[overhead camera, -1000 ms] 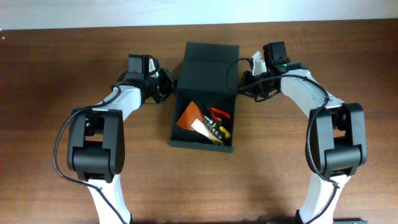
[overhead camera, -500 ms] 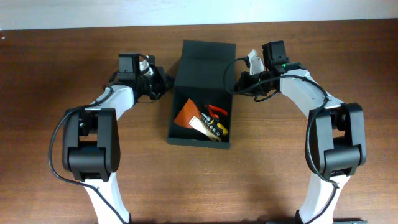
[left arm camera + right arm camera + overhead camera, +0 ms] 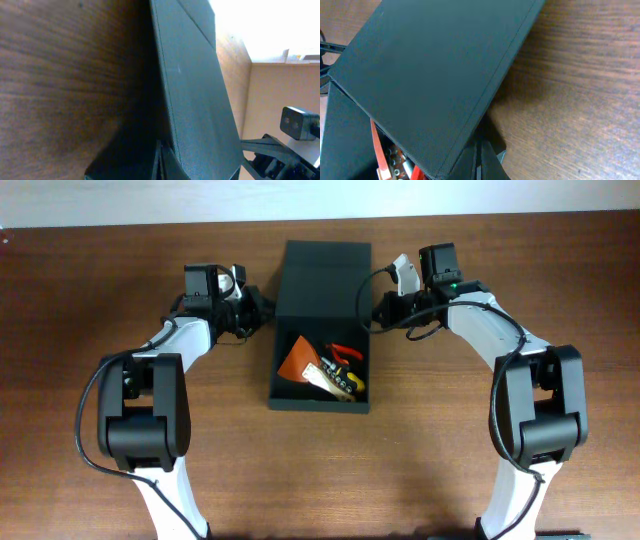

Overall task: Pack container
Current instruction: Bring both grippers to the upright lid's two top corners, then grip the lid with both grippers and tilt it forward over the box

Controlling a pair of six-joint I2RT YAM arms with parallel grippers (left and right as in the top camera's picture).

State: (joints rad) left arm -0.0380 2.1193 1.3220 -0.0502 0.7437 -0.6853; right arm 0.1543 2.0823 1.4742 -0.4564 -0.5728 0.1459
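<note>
The container (image 3: 322, 275) is a dark green box in the middle of the table, its flap lid raised over the back half. The open front half holds an orange piece (image 3: 300, 363), red-handled pliers (image 3: 347, 354) and a yellow-and-black tool (image 3: 350, 385). My left gripper (image 3: 263, 310) is shut with nothing in it, tips against the box's left side. In the left wrist view the gripper (image 3: 160, 162) lies beside the lid (image 3: 195, 90). My right gripper (image 3: 377, 310) is shut and empty at the box's right side. In the right wrist view the gripper (image 3: 479, 162) sits just under the lid's (image 3: 430, 65) corner.
Brown wooden table (image 3: 500, 470) all around the box. The table's far edge meets a white wall (image 3: 120, 200) just behind the box. Both arms reach in from the front, elbows wide at left and right.
The box has slid a little to the left and toward the back. Both grippers moved left with it, still shut.
</note>
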